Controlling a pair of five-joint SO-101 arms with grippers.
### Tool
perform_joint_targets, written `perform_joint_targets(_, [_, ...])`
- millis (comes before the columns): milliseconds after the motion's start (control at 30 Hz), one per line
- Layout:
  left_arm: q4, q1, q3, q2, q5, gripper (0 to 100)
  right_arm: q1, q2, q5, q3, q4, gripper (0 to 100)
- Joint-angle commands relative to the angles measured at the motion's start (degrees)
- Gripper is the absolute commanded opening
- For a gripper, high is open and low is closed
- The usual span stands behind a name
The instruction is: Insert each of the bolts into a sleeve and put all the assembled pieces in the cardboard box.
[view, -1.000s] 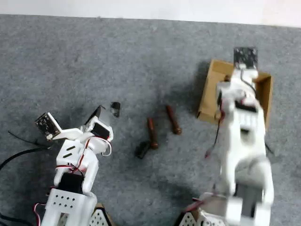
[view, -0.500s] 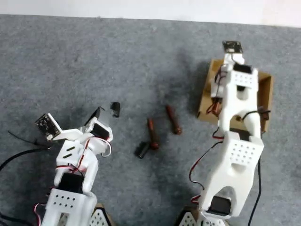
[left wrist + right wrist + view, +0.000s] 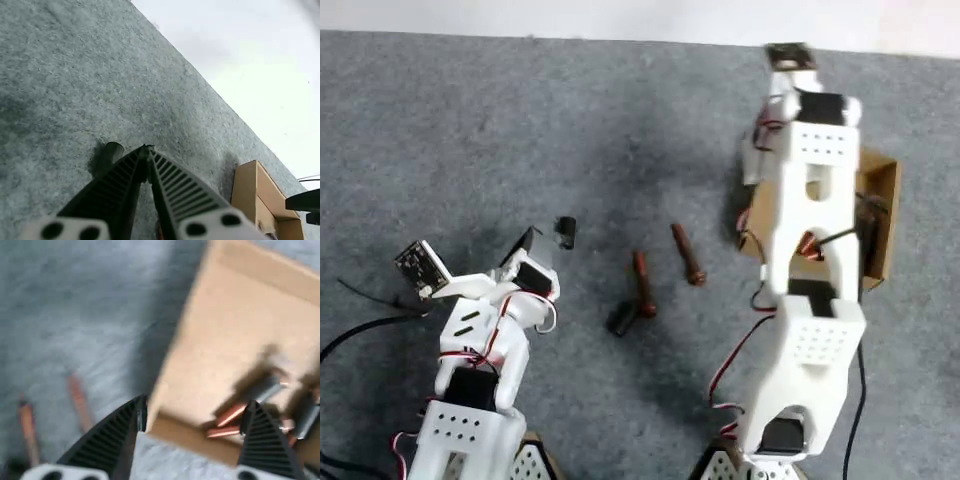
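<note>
On grey felt tabletop (image 3: 520,120), partly done: keeps several sleeved bolts (image 3: 235,420) inside brown cardboard box (image 3: 225,330) under splayed, empty right gripper (image 3: 196,405); leaves two rust-red bolts (image 3: 688,253), two short black sleeves (image 3: 565,231) loose near pinched-closed left gripper (image 3: 148,150).

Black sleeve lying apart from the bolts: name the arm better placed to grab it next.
Left, probably. The left claw, shut, is right beside that sleeve. The right claw, open, hangs over the edge of the cardboard box, beyond the bolts.
</note>
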Motion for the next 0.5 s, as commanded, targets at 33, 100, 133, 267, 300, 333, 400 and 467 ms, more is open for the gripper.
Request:
perform_joint_targets(33, [0.00, -2.33, -0.66, -0.75, -0.53, 0, -8.40, -7.34, -3.78, -2.51, 5.23, 27.0])
perform_joint_targets(100, [0.00, -4.09, -0.57, -0.75, -0.53, 0, -11.47, -9.36, -5.89, -2.42, 5.76, 27.0])
perform_joint_targets(133, [-0.09, -4.70, -0.66, -0.75, -0.44, 0, -12.97, -10.33, -6.86, -2.42, 5.67, 27.0])
perform_joint_targets(267, [-0.09, -5.93, -1.01, -0.75, -0.44, 0, -20.09, -13.58, -8.70, -2.24, 5.67, 27.0])
perform_joint_targets(300, [-0.09, -6.55, -1.01, -0.75, -0.35, 0, -22.11, -14.02, -8.70, -1.80, 5.76, 27.0])
perform_joint_targets(333, [-0.09, -7.34, -1.01, -0.75, -0.26, 0, -23.69, -14.55, -8.97, -0.75, 5.49, 27.0])
perform_joint_targets(400, [-0.18, -9.80, -1.45, -0.84, -0.18, 0, -26.68, -15.34, -11.08, 1.27, 3.91, 27.0])
perform_joint_targets(467, [-0.09, -14.02, -2.42, -0.84, 0.00, 0, -29.41, -15.52, -12.48, 4.44, 1.80, 27.0])
